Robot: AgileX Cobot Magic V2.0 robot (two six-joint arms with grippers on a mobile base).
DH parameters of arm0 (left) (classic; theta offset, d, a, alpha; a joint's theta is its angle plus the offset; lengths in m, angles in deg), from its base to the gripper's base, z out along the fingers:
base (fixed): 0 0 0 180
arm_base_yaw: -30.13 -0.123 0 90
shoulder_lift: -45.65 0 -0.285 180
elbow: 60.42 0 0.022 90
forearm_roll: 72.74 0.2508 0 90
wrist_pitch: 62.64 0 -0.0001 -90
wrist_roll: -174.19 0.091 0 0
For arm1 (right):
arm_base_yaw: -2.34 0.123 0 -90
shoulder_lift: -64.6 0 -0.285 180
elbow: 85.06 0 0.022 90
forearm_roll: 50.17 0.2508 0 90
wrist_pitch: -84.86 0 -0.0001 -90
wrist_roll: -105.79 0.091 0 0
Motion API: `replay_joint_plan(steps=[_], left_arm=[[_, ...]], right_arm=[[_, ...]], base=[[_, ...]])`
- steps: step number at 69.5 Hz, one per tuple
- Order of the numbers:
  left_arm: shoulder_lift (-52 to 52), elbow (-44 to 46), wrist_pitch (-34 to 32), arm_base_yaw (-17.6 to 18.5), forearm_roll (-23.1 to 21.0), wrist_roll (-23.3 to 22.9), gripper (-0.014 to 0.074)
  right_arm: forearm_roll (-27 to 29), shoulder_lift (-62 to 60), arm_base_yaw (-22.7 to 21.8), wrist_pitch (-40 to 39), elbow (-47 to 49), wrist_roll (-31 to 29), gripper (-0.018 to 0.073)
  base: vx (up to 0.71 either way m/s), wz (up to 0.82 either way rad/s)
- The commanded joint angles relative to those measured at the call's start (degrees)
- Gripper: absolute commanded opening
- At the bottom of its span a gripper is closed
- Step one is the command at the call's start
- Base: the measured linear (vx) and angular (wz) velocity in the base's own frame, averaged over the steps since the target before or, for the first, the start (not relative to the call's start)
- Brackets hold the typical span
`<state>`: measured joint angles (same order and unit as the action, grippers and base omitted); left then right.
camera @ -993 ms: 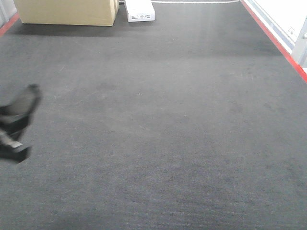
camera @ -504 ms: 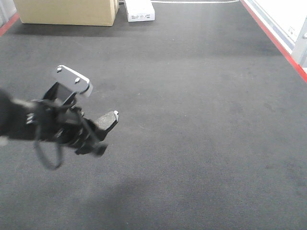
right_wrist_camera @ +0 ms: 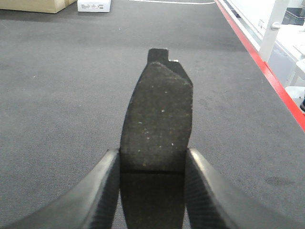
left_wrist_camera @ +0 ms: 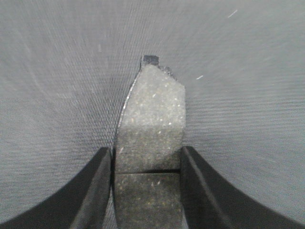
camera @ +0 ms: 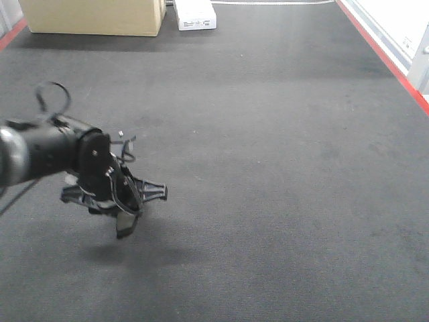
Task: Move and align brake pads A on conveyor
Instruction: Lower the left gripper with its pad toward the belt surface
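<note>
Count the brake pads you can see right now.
2. One brake pad is clamped in the left gripper, another brake pad in the right gripper. None lies on the conveyor in view; more may be out of frame.

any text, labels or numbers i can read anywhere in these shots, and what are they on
No text here is legible.
White box at the far end of the conveyor: dark printed marks, too small and blurred to read.
Cardboard box: no print visible.
Left-hand brake pad and right-hand brake pad: no markings visible on the faces shown.
</note>
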<state>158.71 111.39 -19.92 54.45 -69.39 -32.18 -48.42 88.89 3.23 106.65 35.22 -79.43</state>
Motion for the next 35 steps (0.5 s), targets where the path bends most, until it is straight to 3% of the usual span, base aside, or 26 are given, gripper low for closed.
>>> replay_joint_plan(steps=[1, 23, 35], left_arm=[[-1.3, 1.76, -1.13, 0.3, 0.09, -1.3, 0.0102], [-0.05, 1.76, -0.43, 0.3, -1.35, -1.3, 0.0136], [-0.05, 1.76, 0.0, 0.3, -2.12, -1.25, 0.0223]], right_arm=[[-0.09, 0.31, -0.26, -5.61, 1.75, -0.48, 0.0059], [-0.09, 0.31, -0.26, -5.61, 1.75, -0.48, 0.0059], [-0.09, 0.31, -0.26, -5.61, 1.75, -0.48, 0.0059]], base=[[0.0, 0.0], [0.0, 0.0], [0.0, 0.0]])
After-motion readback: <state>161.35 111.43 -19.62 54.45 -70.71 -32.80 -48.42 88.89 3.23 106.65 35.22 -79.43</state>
